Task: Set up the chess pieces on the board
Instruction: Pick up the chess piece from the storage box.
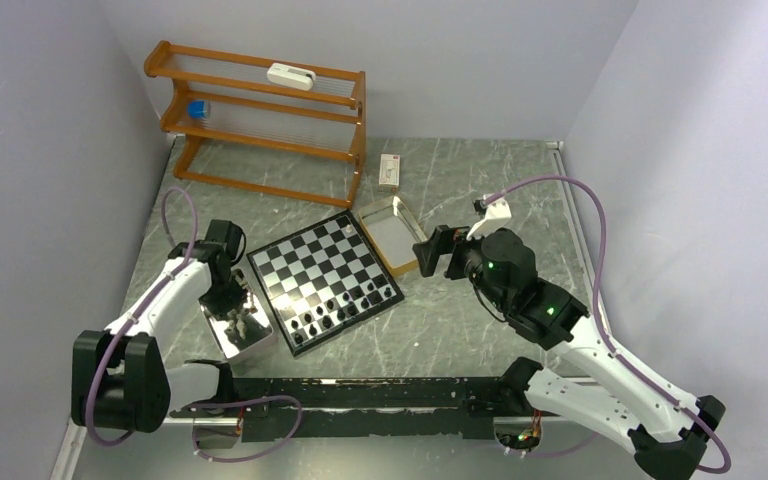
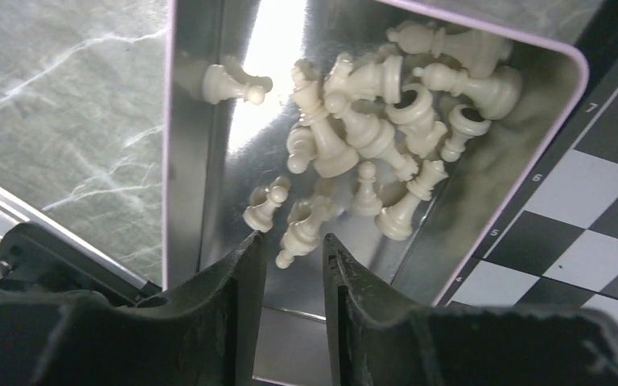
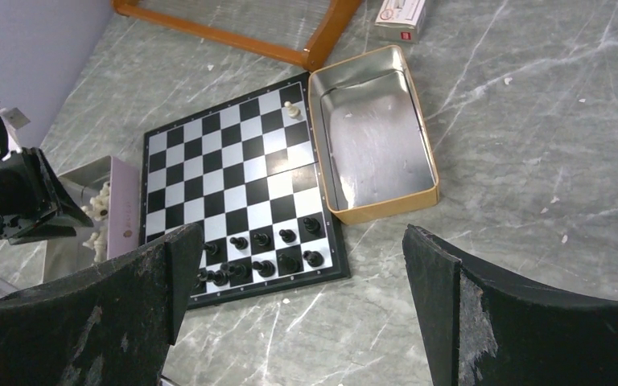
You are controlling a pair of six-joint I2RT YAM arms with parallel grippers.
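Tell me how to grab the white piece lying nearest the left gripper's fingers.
Take the white piece by its slim middle, from above, one left gripper finger per flank: it lies on its side in the tin, head pointing into the gap.

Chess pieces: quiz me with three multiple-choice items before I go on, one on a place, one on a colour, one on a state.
1. Where do the loose white pieces lie?
A. In the metal tray left of the board
B. In the gold-rimmed tin right of it
C. On the wooden rack

2. What colour are the pieces filling the board's near rows?
A. White
B. Black
C. Red

3. How is the right gripper?
A. Shut on a pawn
B. Wide open, empty
C. Out of view

Answers: 1 A, the left wrist view shows them heaped in the tray; 2 B, black pieces stand there; 3 B, its fingers stand far apart with nothing between.
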